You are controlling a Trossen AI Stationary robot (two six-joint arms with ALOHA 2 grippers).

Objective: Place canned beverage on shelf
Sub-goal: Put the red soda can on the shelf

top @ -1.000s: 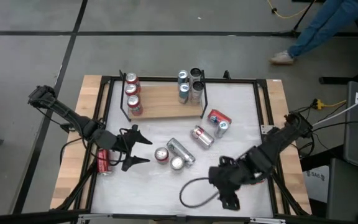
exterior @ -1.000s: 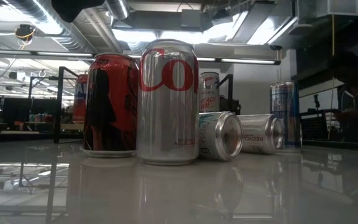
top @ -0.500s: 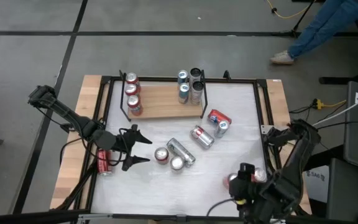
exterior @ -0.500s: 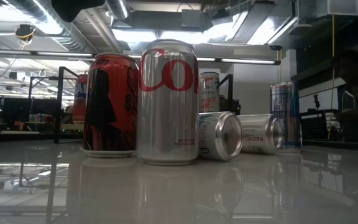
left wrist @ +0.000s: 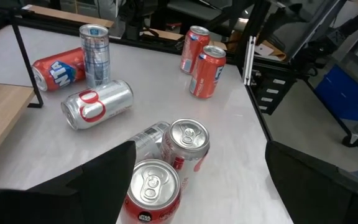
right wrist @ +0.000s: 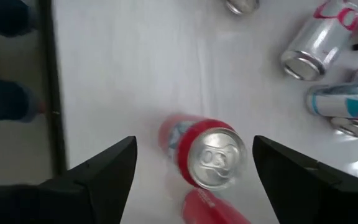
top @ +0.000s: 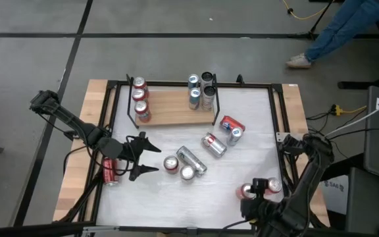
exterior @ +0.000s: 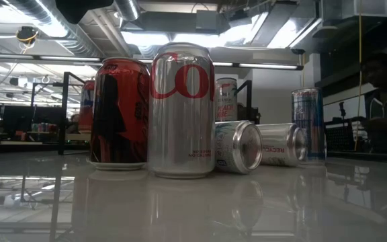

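The shelf (top: 173, 107), a wooden board in black rails at the table's far side, holds upright cans at both ends. Loose cans stand and lie mid-table: a red one, a silver one and a blue-and-silver one upright, others on their sides (top: 214, 143). Two red cans (top: 245, 191) (top: 274, 186) stand near the near right corner. My right gripper (right wrist: 194, 152) hangs open over one of them (right wrist: 213, 158), pointing steeply down, a finger on either side and clear of it. My left gripper (top: 154, 158) waits open at mid-left, facing the middle cans (left wrist: 153, 191).
A black frame rail (top: 288, 141) runs round the white tabletop. A red can (top: 108, 171) lies on the tabletop at the left, under my left arm. A person's leg and shoe (top: 301, 60) show on the floor beyond the far right corner.
My right gripper has swung from the near middle of the table toward the near right corner, sinking and tipping from a slant to nearly straight down, and now hangs over the two red cans there. No can has moved.
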